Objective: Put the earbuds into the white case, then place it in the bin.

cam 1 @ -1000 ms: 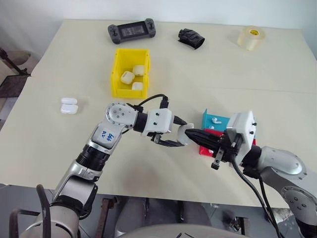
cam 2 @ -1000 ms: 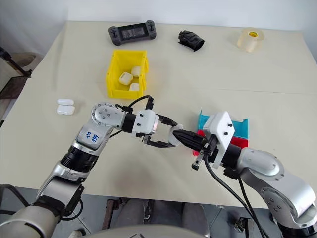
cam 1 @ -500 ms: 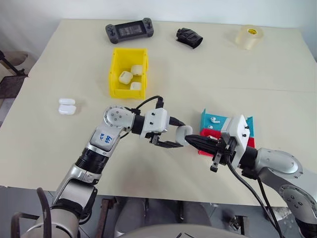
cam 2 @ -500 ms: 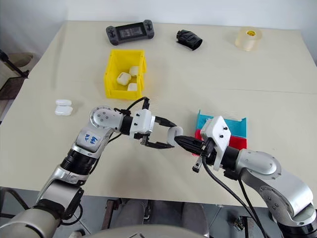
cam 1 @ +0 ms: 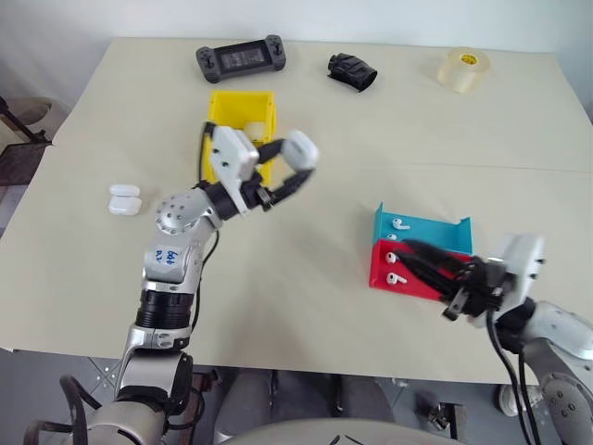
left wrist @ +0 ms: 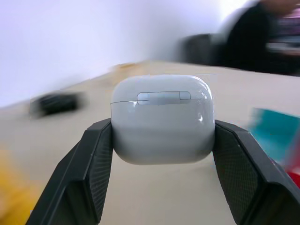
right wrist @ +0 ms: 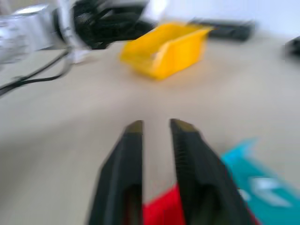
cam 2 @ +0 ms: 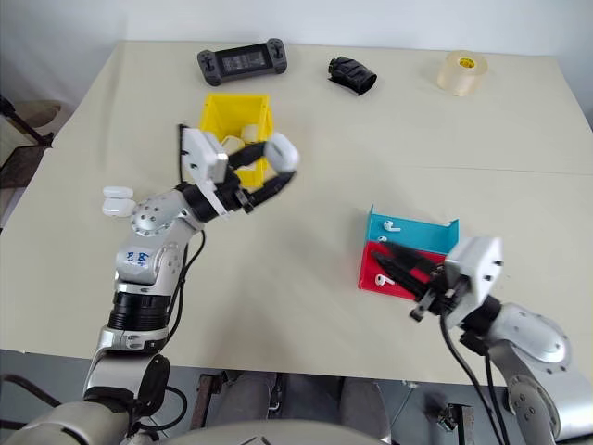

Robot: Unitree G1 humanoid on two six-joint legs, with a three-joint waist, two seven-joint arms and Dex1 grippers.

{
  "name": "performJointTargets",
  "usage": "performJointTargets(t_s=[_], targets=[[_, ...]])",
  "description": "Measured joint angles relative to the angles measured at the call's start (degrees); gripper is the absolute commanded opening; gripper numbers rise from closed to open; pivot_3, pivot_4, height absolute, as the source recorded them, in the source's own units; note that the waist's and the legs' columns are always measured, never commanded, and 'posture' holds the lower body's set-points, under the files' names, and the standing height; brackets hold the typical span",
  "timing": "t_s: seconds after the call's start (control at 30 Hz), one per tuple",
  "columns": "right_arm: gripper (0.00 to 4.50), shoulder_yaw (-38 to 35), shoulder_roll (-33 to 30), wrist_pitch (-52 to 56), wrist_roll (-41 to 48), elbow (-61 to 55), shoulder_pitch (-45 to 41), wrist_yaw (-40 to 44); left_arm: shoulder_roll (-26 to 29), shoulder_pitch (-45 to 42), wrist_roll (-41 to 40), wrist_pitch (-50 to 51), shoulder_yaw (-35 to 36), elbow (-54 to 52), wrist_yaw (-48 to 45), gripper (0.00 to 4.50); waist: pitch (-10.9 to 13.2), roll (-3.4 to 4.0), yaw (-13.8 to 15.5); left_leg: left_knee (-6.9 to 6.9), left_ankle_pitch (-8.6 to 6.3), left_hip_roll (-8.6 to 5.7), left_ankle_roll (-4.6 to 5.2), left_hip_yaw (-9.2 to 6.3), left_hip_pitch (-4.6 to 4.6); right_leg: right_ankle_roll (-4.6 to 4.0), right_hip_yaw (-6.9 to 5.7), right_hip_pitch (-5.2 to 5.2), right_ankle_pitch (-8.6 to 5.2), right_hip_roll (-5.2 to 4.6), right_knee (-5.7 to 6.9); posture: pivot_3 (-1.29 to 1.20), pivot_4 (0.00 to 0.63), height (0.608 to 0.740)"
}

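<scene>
Once my left hand (cam 1: 289, 178) swung the small glossy white case (cam 1: 301, 148) away from my right hand (cam 1: 428, 264), I held it pinched beside the yellow plastic bin (cam 1: 224, 105); right fingers stood slightly apart, empty.

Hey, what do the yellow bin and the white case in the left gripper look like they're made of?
Bin: likely molded plastic, going by its uniform bright yellow and thin stiff walls. Case: probably hard glossy plastic, smooth with soft reflections; the strip at its hinge looks metallic.

Beige table (cam 1: 306, 278) against a white wall (cam 1: 56, 28)
</scene>
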Motion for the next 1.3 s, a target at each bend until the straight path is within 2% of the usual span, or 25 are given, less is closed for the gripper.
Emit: performJointTargets(t_s=[0.13,0.23,0.27,0.47,0.63,0.7,0.8,1.03,1.2,1.3], targets=[[3.32,-3.29,1.24,-4.27,-2.81,0.92,3.63,0.52,-2.19,-0.57,2.39,2.56,5.22,0.58,14.26,2.78,-0.02,-0.06,0.36,0.01,0.00,-0.01,0.00,-0.01,0.03,0.00,0.03,0.04,0.00,-0.08,0.03,0.00,0.150,0.740],[4.34,-3.03,1.24,-5.13,-4.42,2.07,5.64,1.94,-2.62,-1.06,2.51,4.28,7.28,3.82,19.41,2.78,-0.01,-0.10,0.31,0.03,0.00,-0.04,0.00,0.03,0.03,0.00,0.05,0.04,0.00,-0.09,0.03,0.00,0.150,0.740],[4.48,-3.02,1.23,-5.73,-4.92,2.39,5.40,2.11,-3.14,-2.20,2.43,4.43,7.75,5.97,20.74,2.78,0.00,-0.12,0.32,0.06,0.00,-0.06,0.00,0.03,0.03,0.00,0.05,0.04,0.00,-0.08,0.04,0.00,0.150,0.740],[4.48,-2.25,1.12,-5.80,-5.18,2.54,2.66,2.04,-3.84,-11.14,1.87,5.36,7.22,18.89,21.01,2.78,0.01,-0.15,0.22,-0.01,0.03,-0.20,-0.05,0.05,0.06,0.00,0.03,0.02,0.00,-0.07,0.06,0.00,0.150,0.740],[4.48,-0.38,1.16,-5.48,-5.66,1.64,1.78,0.64,-3.68,-12.07,1.97,4.99,4.82,23.20,18.80,2.78,0.01,-0.16,-0.09,-0.11,0.03,-0.15,-0.05,0.13,0.06,0.00,0.03,-0.12,0.00,-0.04,0.15,0.00,0.150,0.740],[4.50,-0.24,1.16,-5.38,-5.67,1.05,1.28,0.08,-3.64,-12.06,1.98,5.69,4.62,23.36,18.72,3.53,0.01,-0.16,0.04,-0.07,0.04,-0.14,-0.07,0.13,0.06,0.00,0.03,-0.10,0.00,-0.04,0.16,0.00,0.150,0.740],[4.50,0.50,1.16,-4.88,-5.67,0.33,1.02,-0.62,-3.63,-12.04,1.98,6.34,4.60,23.23,19.13,4.41,0.01,-0.16,0.10,-0.02,0.04,-0.12,-0.07,0.12,0.06,0.00,0.04,-0.08,0.00,-0.06,0.21,0.00,0.150,0.740],[4.50,0.94,1.15,-4.30,-5.62,0.34,0.19,-0.91,-3.60,-10.28,2.04,4.84,3.72,18.05,18.50,4.46,0.02,-0.18,0.22,-0.01,0.04,-0.10,-0.07,0.09,0.06,0.00,0.03,-0.07,0.00,-0.09,0.22,0.00,0.150,0.740],[4.50,1.32,1.12,-4.08,-5.59,0.49,-0.20,-0.86,-2.64,-1.72,0.88,3.29,0.08,4.41,12.10,4.46,0.01,-0.16,-0.13,-0.06,0.04,0.00,-0.07,0.13,0.13,0.00,0.08,-0.06,0.00,-0.07,0.22,0.00,0.150,0.740],[4.50,1.44,1.05,-4.08,-5.59,0.70,-0.15,-0.64,0.68,3.52,-0.30,1.84,-0.81,0.18,7.05,4.46,0.01,-0.15,-0.27,-0.08,0.06,0.05,-0.10,0.14,0.16,-0.04,0.08,-0.06,-0.02,-0.02,0.21,0.00,0.150,0.740]])
